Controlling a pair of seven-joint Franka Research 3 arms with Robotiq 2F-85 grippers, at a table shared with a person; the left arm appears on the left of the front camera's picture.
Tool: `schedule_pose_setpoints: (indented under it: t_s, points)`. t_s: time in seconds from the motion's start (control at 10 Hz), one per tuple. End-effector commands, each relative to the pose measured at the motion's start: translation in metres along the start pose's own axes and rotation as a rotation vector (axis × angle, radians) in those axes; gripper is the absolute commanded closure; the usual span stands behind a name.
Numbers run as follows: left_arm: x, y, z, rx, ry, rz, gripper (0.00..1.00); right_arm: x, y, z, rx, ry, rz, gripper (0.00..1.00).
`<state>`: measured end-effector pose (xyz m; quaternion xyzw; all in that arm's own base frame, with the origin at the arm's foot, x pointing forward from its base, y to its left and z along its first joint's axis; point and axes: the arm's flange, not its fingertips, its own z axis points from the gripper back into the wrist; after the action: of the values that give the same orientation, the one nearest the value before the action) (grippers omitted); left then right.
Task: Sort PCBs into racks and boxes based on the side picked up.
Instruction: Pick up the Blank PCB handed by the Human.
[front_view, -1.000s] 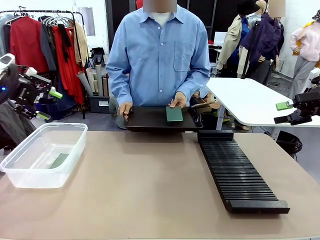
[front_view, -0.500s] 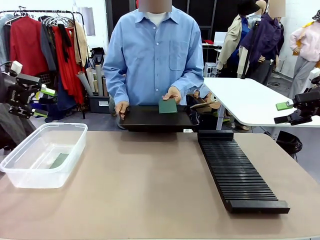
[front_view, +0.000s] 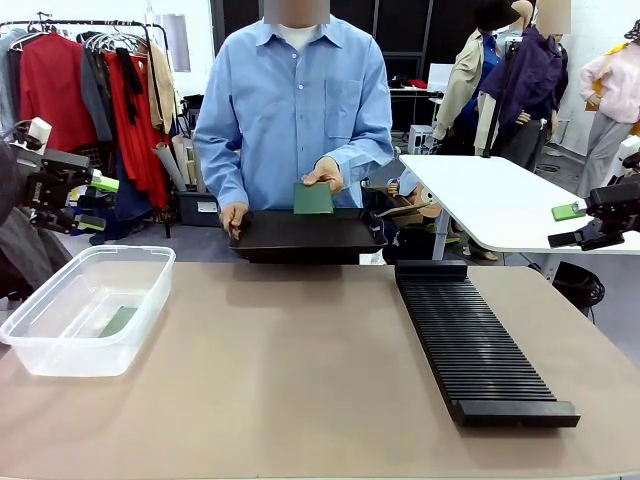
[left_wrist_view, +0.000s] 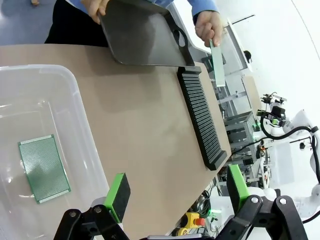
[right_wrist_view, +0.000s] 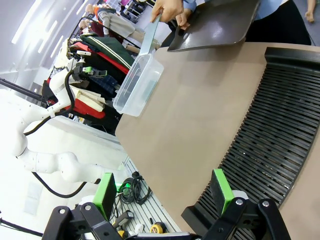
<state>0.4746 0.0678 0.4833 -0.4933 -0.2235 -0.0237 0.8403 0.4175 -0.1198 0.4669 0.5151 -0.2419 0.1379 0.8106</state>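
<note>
The desk (front_view: 290, 380) carries the box (front_view: 148, 300) on the robot's left, with one PCB (front_view: 118, 321) lying flat on its floor. The rack (front_view: 475, 345) is on the right, and its slots look empty. The left gripper (front_view: 97, 203) hangs above and behind the box, by the desk's left end. Its fingers are spread wide with nothing between them, which is plain in the left wrist view. The right gripper (front_view: 563, 226) hangs out past the rack at the right end, its fingers likewise spread and empty. At the far edge a person grips a black tray (front_view: 300, 238) with one hand (front_view: 234, 215). The other hand (front_view: 325, 174) holds a second PCB (front_view: 313, 199) upright above the tray, its face toward the robot.

My reading is that one board is sorted and the next is being offered. Neither gripper is near it. The next move calls for one gripper to cross to the offered board, set its fingers across the thin edge clear of the person's fingers, and pinch. The side taken then decides box or rack.
</note>
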Motion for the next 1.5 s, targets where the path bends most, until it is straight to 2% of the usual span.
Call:
schedule_pose_setpoints:
  t_s: [0.0,1.3,1.4]
  points:
    - [0.000,-0.001,0.002,0.000,-0.005,0.010,0.00,0.001,0.003,0.000,0.003,-0.002,-0.003,0.00]
    - [0.000,0.001,0.001,0.001,-0.002,0.003,0.00,0.001,0.003,0.000,0.003,-0.002,-0.003,0.00]
    - [0.009,-0.002,-0.009,-0.056,0.008,0.000,0.00,0.001,0.003,0.000,0.003,-0.002,-0.003,0.00]
